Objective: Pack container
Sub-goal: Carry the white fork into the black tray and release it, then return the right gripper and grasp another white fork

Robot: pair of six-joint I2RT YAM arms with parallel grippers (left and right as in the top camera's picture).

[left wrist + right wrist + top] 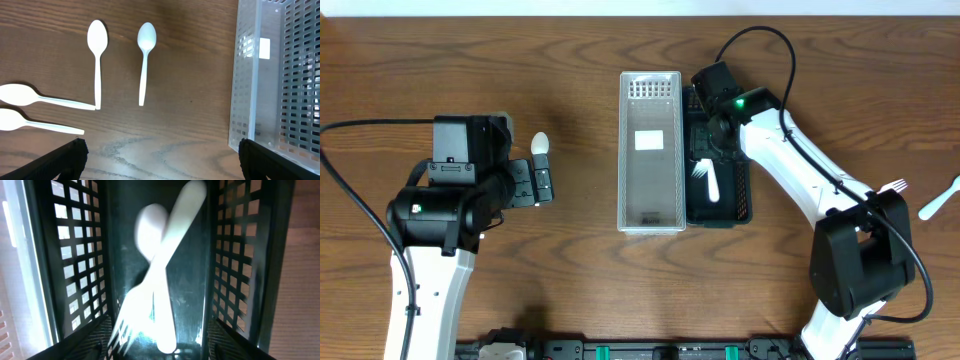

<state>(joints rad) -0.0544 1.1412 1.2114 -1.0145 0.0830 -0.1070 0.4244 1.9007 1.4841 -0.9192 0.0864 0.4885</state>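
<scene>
A black slotted basket stands beside a clear slotted container at mid-table. In the right wrist view a white fork and a white spoon lie crossed on the floor of the black basket. They look blurred. My right gripper is open above them and holds nothing; overhead it is over the basket's far end. My left gripper is open and empty over bare wood. Several white spoons lie ahead of it. The clear container's wall is at its right.
Two white forks lie on the table at the far right, near the right arm's base. One spoon shows overhead just beyond the left gripper. The left arm covers the other spoons there.
</scene>
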